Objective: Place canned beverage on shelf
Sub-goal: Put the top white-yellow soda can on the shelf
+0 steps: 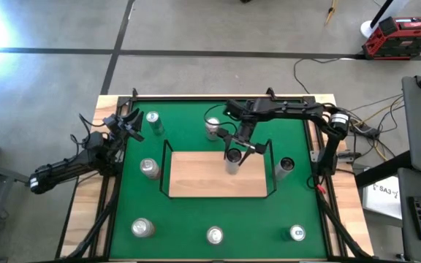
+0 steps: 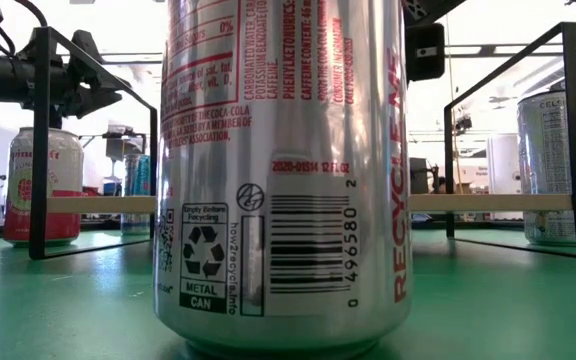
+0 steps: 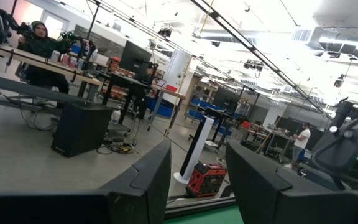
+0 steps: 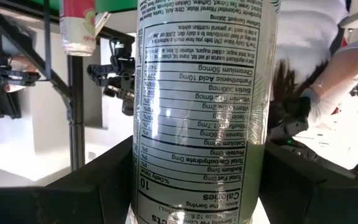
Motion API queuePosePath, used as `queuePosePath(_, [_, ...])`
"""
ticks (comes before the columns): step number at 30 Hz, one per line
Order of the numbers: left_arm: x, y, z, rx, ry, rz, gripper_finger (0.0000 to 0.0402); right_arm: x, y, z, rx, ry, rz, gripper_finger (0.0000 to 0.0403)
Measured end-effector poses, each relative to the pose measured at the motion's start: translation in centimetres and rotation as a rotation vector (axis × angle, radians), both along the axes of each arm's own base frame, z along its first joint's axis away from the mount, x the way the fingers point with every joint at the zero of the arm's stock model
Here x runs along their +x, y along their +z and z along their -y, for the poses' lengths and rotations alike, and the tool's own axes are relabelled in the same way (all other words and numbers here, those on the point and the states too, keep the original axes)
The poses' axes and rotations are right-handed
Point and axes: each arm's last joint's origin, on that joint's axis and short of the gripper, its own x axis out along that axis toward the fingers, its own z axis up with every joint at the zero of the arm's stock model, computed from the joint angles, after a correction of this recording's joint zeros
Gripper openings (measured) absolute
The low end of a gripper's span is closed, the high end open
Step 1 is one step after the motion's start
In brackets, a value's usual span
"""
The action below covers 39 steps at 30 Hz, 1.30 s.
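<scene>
Over shelf (image 1: 218, 186), right gripper (image 1: 234, 155) clamped on can (image 1: 233, 161); left gripper (image 1: 130, 124) part open, table edge.

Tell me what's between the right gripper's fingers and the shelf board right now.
A tall silver can, clamped in the right gripper over the shelf. The high view shows this; whether the can touches the board isn't visible.

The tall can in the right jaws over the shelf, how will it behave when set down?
The tall can is slim and upright, so probably tippy if nudged. Its glossy metal wall looks slippery and likely dents under a hard squeeze. On its side it would probably roll, though the shelf has a wire rail.
</scene>
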Motion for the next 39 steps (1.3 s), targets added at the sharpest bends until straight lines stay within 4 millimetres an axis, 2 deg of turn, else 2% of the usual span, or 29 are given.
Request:
queuePosePath(5, [0.0,0.0,0.0,0.000,0.000,0.000,0.0137,0.8,-0.2,-0.2,-0.004,0.006,0.017,0.0261])
queuePosePath(14, [0.0,0.0,0.0,0.000,0.000,0.000,0.0137,2.0,-3.9,0.0,0.086,0.065,0.055,0.0261])
queuePosePath(21, [0.0,0.0,0.0,0.000,0.000,0.000,0.0137,2.2,-4.9,-0.1,0.077,0.068,0.045,0.0261])
queuePosePath(28, [0.0,0.0,0.0,0.000,0.000,0.000,0.0137,1.9,-5.5,-1.0,0.035,0.090,0.075,0.0261])
queuePosePath(39, [0.0,0.0,0.0,0.000,0.000,0.000,0.0137,0.7,-6.5,-1.9,0.092,0.119,0.062,0.0261])
